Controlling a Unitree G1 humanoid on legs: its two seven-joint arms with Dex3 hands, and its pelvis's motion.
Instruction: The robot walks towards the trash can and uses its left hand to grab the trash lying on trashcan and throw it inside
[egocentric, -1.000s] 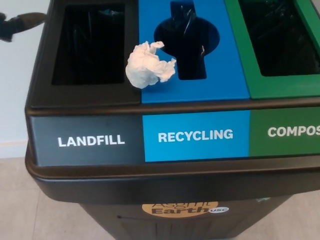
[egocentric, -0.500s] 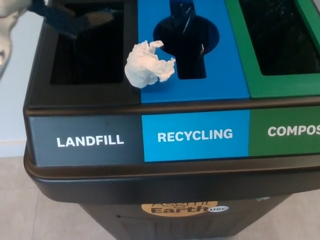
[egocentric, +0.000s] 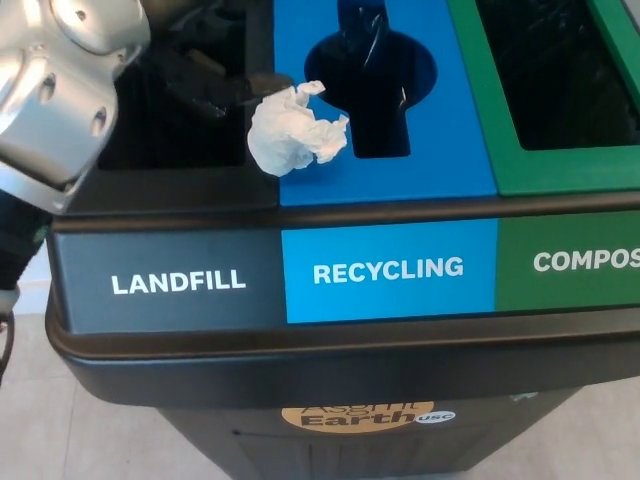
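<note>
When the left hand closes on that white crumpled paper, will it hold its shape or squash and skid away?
The crumpled paper looks loosely wadded with open folds, so it will probably squash and feel very light. It lies on the smooth blue lid, straddling the landfill edge, so a nudge from the left hand may slide it. Its lumpy shape should stop it rolling far.

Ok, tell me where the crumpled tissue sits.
Head view: crumpled tissue on the bin top, straddling the landfill opening's right rim and the blue recycling panel, beside the left hand.
</note>
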